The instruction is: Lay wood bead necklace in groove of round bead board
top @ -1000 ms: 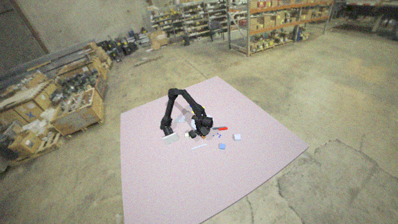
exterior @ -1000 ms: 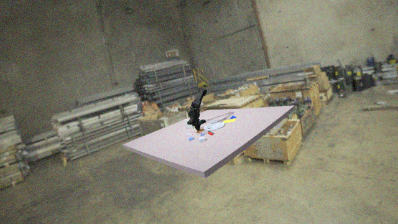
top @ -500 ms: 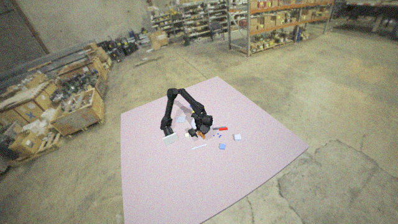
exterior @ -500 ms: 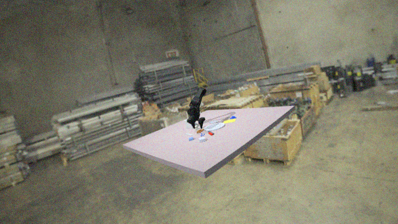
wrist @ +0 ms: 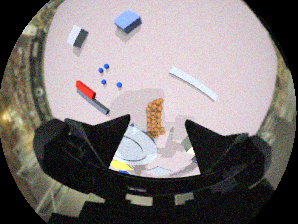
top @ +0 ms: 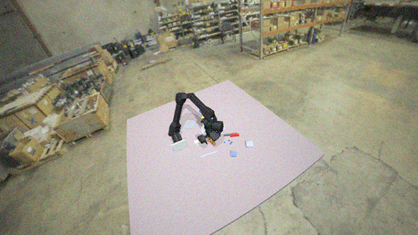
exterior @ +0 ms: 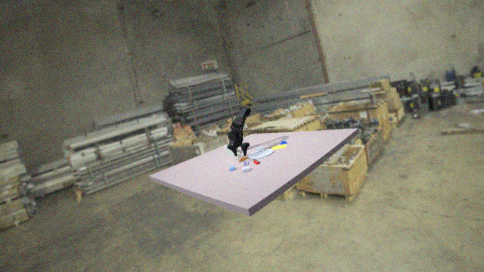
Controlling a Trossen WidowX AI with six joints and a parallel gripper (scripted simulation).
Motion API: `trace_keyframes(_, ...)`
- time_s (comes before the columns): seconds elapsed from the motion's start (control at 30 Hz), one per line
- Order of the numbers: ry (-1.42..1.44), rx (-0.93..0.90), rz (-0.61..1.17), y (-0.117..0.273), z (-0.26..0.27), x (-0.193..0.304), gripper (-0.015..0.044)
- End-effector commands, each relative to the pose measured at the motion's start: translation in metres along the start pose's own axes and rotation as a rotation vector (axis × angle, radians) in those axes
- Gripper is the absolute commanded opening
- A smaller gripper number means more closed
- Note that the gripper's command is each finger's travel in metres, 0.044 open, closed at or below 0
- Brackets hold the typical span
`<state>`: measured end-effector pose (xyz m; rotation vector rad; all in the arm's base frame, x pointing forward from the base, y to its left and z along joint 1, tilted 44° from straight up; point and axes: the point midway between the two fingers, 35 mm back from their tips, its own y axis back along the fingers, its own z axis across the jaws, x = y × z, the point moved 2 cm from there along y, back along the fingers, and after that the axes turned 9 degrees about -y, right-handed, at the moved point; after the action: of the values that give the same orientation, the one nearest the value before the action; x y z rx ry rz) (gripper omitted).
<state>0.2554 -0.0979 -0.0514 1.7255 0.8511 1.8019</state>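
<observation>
The wood bead necklace point(top: 211, 141) point(exterior: 243, 159) point(wrist: 156, 105) lies bunched in a narrow, long orange-brown clump on the table. The round bead board point(top: 223, 128) point(exterior: 262, 154) point(wrist: 149, 150) is a pale blue-grey disc with a ring groove. It lies beside the clump, on the arm's side in the wrist view, partly hidden by the left finger there and by the arm in the top view. My gripper point(top: 208, 140) point(exterior: 240, 155) point(wrist: 158, 119) is wide open and empty, above the necklace, with one finger on each side of the clump in the wrist view.
A red-handled tool point(top: 234, 135) point(exterior: 256, 162) point(wrist: 86, 90) and several small blue balls lie near the necklace. Farther out are a blue block point(top: 233, 153) point(wrist: 128, 21), a white block point(top: 249, 143) point(wrist: 77, 36) and a white curved strip point(top: 209, 153) point(wrist: 194, 83). A yellow piece point(exterior: 280, 146) point(wrist: 121, 165) lies beyond the board.
</observation>
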Motion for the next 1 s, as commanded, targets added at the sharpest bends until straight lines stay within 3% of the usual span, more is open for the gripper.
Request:
trace_keyframes(0.0,0.003,0.004,-0.003,0.0,-0.001,0.0,0.044)
trace_keyframes(0.37,0.003,0.004,-0.003,0.0,-0.001,0.0,0.044)
trace_keyframes(0.53,0.163,0.005,-0.003,0.013,0.0,-0.011,0.031)
trace_keyframes(0.97,0.164,-0.002,-0.011,0.006,0.001,-0.011,0.031)
